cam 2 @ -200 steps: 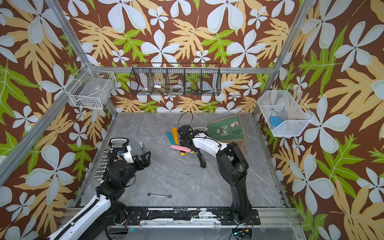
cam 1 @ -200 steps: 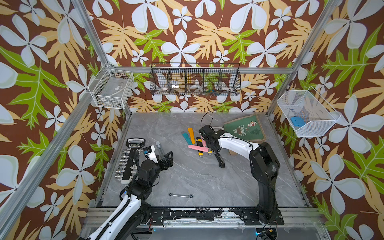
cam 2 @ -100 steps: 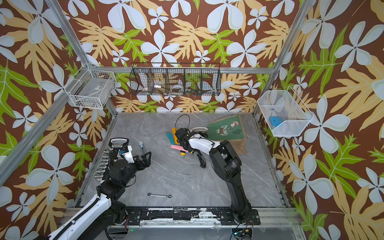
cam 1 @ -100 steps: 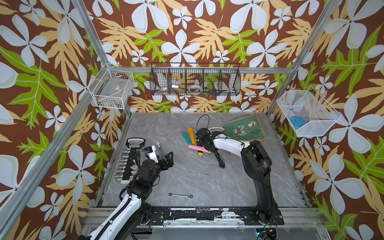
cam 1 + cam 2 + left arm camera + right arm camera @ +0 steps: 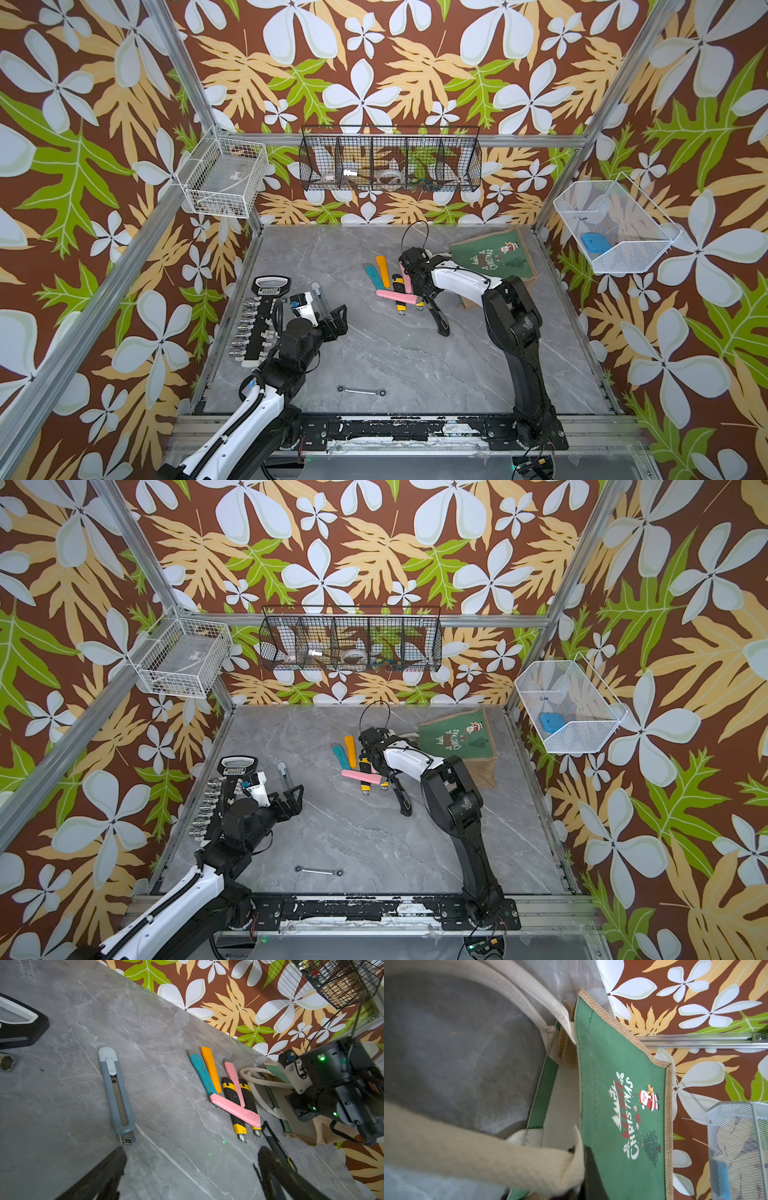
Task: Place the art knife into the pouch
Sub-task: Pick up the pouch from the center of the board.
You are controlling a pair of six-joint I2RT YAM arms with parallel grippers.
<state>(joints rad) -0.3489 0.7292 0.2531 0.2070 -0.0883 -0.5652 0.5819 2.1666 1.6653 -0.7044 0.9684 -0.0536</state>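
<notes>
Right wrist view: right gripper fingers pinch the pouch's white handle; pouch lies flat, mouth facing the knives; left gripper's fingers spread open.

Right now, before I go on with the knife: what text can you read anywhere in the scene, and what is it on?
"MERRY CHRISTMAS": printed on the green front panel of the pouch, next to a Santa and a small tree.
Label on the handle end of the socket rail: a line of light letters, too small to read.
Nothing else in these views carries text that can be read.
</notes>
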